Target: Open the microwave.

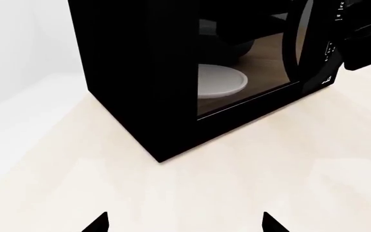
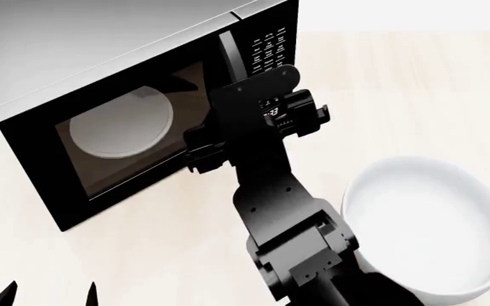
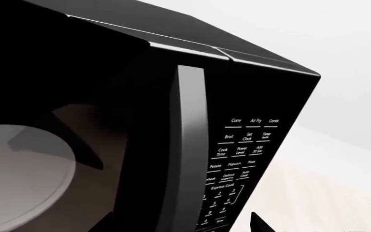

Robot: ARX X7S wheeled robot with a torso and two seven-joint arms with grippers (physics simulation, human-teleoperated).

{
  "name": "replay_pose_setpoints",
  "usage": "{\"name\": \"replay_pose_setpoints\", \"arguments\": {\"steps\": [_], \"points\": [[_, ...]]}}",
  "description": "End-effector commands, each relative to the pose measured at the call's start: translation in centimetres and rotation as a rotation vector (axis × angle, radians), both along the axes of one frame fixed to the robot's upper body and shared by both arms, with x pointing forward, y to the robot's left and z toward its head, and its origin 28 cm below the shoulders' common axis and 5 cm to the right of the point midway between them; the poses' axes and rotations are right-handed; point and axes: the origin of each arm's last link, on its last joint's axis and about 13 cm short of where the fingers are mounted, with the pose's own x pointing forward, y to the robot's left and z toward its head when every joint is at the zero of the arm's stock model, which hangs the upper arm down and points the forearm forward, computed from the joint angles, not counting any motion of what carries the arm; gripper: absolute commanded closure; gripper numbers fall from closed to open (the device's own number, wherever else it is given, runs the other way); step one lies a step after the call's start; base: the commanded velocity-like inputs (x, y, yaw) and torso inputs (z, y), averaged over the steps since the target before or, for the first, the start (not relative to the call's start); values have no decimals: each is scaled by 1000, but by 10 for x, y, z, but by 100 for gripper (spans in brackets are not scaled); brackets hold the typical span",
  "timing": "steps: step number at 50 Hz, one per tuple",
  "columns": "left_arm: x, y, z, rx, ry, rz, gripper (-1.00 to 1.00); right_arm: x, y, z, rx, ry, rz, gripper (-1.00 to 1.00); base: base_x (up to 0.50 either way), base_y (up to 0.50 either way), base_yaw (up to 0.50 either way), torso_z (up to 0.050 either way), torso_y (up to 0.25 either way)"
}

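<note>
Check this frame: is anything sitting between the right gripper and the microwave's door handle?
Nothing visible. The right gripper is right in front of the microwave, and the right wrist view shows the handle unobstructed. The white bowl sits off to the side, beside the arm.

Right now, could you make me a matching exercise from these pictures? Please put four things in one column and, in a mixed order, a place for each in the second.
Things:
1. turntable
2. bowl
3. keypad
4. right end effector

Places:
A. on the table, right of the microwave
B. right of the handle
C. inside, behind the glass door
D. in front of the handle

Pairs: 1-C, 2-A, 3-B, 4-D
</note>
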Motion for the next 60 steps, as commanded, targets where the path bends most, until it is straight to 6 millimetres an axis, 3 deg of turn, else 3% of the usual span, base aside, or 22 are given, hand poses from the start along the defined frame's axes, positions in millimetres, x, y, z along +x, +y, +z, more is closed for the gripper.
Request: {"name": "replay_pose_setpoints", "arguments": {"steps": [1,15,16,42,60], "points": [[0,0,0,1,0,0,-100,1,-1,1,-7,2,-5,-100,0,0,0,0,0],[0,0,1,1,-2,3,-100,1,-1,4,-8,-2,-8,-100,0,0,0,0,0],[0,0,0,1,-1,3,-100,1,-1,4,-10,-3,-6,100,0,0,0,0,0],[1,-1,1,2,-2,1,-100,-1,-7,-8,70,-28,13,100,0,0,0,0,0],[0,-2,1,4,-2,-5,-100,-26,-14,-8,98,-71,56,100,0,0,0,0,0]]}}
